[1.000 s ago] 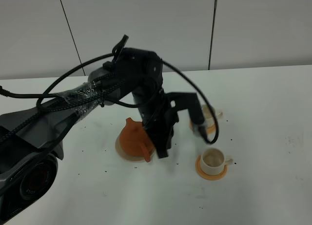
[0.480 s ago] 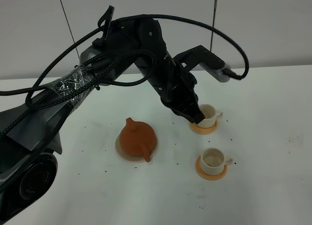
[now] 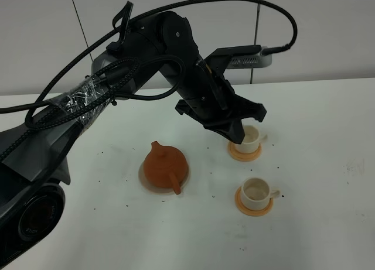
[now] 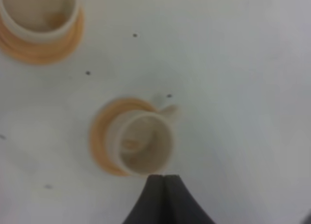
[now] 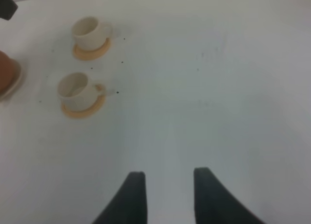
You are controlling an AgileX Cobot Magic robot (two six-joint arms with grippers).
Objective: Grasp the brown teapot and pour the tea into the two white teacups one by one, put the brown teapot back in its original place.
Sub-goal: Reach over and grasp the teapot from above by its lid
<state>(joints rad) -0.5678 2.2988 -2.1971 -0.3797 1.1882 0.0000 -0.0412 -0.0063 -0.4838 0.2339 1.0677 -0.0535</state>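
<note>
- Terracotta-orange teapot (image 3: pixel 166 166) sits upright on the round beige trivet (image 3: pixel 143 177), left of the middle of the white surface (image 3: pixel 328 223).
- In the high view its spout points to the far left and its handle toward the near edge. Neither end effector is on it.
- Two white cups stand to the right of the teapot, one behind the other. These are the far cup (image 3: pixel 251 138) and the near cup (image 3: pixel 256 191), and both handles turn to the right.
- Each cup rests on its own tan-orange coaster (image 3: pixel 243 157).
- The left arm (image 3: pixel 146 65), black and wrapped in cable, reaches across the middle of the surface.
- The left end effector (image 4: pixel 164 177) hangs at the far cup, on the side that faces the teapot.
- Its jaws are pressed together, tip against tip, and hold nothing.
- In the left wrist view the closed tips lie at the rim of the near cup. They do not touch it.
- That cup shows a faint tan patch at its bottom, and the view is too blurred to say more.
- The right end effector (image 5: pixel 167 185) hovers over bare surface, well apart from both cups and from the teapot.
- Its jaws stand apart with a clear gap, and nothing is between them.
- Small dark specks (image 4: pixel 88 72) lie scattered on the surface around the cups and the teapot.
</note>
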